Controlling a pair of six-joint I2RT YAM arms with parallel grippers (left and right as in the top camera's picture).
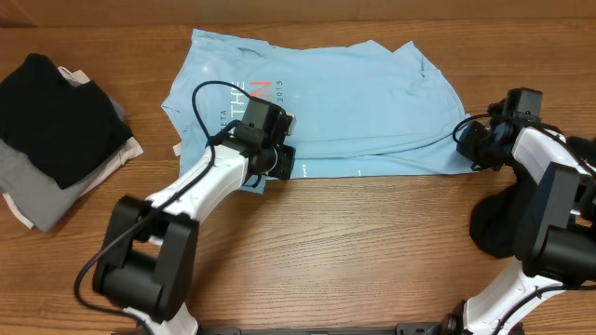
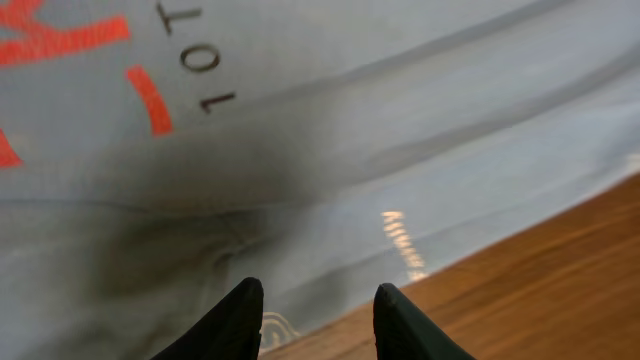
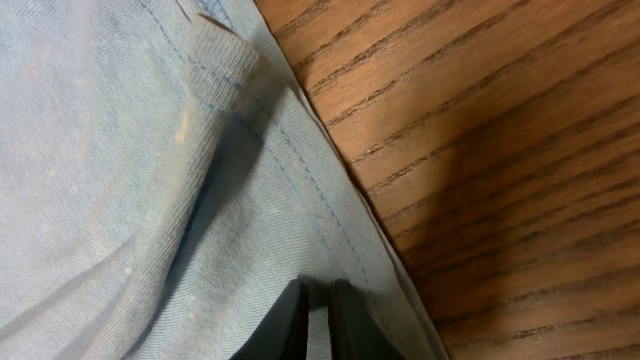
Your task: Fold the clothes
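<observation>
the light blue t-shirt [image 1: 354, 102] lies spread flat across the far middle of the wooden table [image 1: 372, 251], print side up, its lower part doubled over along the near edge. it is thin, light knit: soft and floppy, with no stiffness, so it will sag and drag wherever i don't support it, and it may slide easily on the smooth wood.

my left gripper [image 1: 284, 160] hangs low over the near hem towards the shirt's left end, its fingers parted a modest way with nothing between them. my right gripper [image 3: 318, 290] is at the shirt's bottom hem, at its right end, pinched nearly closed, and i judge it has a sliver of that edge.

the stitched hems and seams are the best holds, being thicker and less likely to slip out.

there is bare wood all along the near side for pulling cloth towards me. a pile of dark and grey clothes [image 1: 56, 130] sits well apart at the left.
</observation>
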